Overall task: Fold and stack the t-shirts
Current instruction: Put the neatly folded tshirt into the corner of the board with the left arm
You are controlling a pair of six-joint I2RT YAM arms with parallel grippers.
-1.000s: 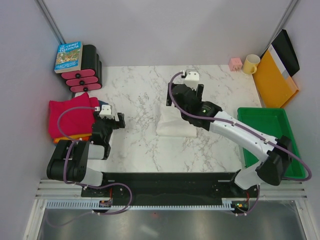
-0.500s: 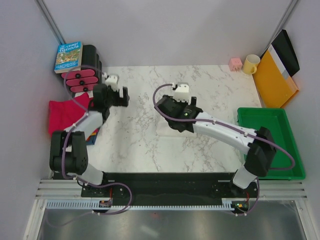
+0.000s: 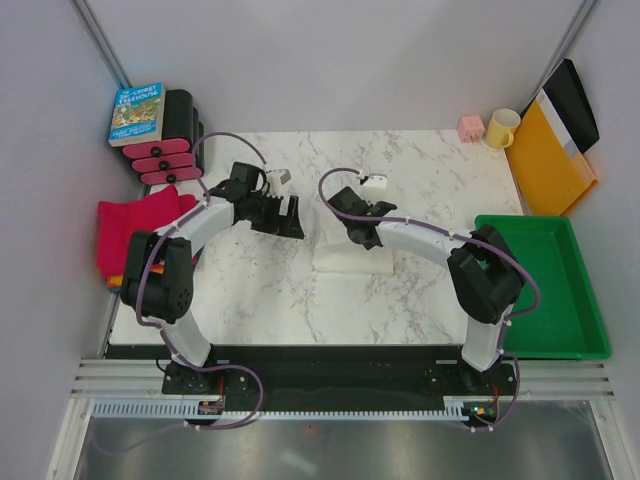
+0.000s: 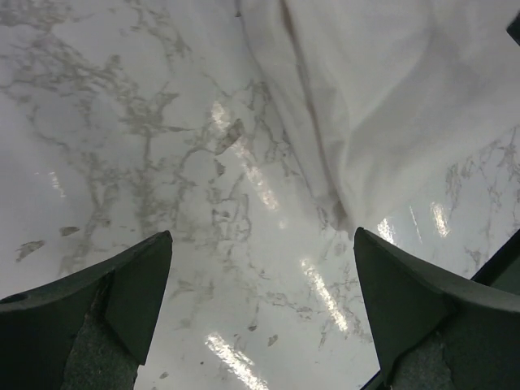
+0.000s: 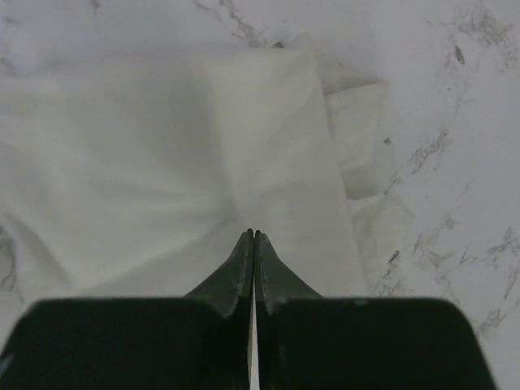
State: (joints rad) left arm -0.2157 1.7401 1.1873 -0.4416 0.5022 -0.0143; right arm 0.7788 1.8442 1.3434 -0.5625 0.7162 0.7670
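A folded cream-white t-shirt (image 3: 350, 256) lies mid-table on the marble. My right gripper (image 3: 363, 236) hovers above it. In the right wrist view the right gripper (image 5: 253, 233) is shut, its tips empty above the white t-shirt (image 5: 162, 162). My left gripper (image 3: 291, 217) hovers open just left of the shirt. In the left wrist view the left gripper (image 4: 262, 236) has only marble between its fingers, and the shirt's edge (image 4: 382, 106) lies ahead of it. A magenta-pink folded t-shirt (image 3: 135, 232) sits at the left edge on an orange one (image 3: 116, 281).
A green tray (image 3: 590, 300) stands at the right. At the back right are a yellow mug (image 3: 502, 127), a small pink cube (image 3: 471, 127) and a yellow-orange folder (image 3: 548, 155). A book (image 3: 137, 112) rests on a black-and-pink rack (image 3: 172, 152) at the back left.
My left arm swung from the pink stack to mid-table beside the white shirt, staying open. My right gripper moved down toward the shirt and shut.
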